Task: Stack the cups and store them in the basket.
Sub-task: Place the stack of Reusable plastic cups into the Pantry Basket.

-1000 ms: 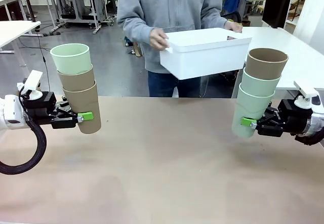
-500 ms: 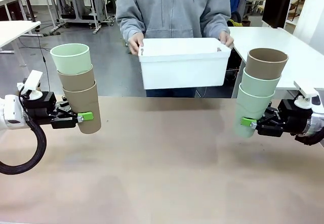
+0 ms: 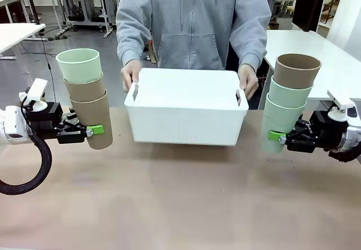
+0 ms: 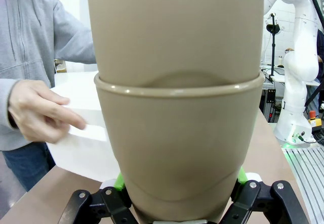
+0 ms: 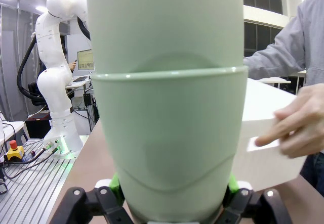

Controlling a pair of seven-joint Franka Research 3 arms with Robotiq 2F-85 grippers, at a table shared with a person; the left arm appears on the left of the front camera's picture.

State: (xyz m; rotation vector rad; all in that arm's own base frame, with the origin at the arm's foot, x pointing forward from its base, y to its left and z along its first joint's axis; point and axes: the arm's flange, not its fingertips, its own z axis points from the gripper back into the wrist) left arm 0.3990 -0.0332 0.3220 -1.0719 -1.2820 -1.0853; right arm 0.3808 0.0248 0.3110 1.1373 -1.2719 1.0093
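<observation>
Jaws pinch on both sides: left gripper [image 3: 90, 130] holds the left stack [image 3: 86, 95] by its tan bottom cup, right gripper [image 3: 274, 136] the right stack [image 3: 289, 100] by its mint one. Basket [image 3: 186, 117], airborne a second ago, now sits low on the far table [image 3: 180, 205] between them, hands [image 3: 130, 74] at both ends. Small gaps each side, open tabletop in front. Arms level, stacks upright.

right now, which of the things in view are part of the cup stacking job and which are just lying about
Job: stack of two tan-brown tumblers and a mint one in the left gripper; stack of two mint tumblers and a tan one in the right gripper; white rectangular plastic basket in the person's hands.
Not the job: white side table; black monitor.
</observation>
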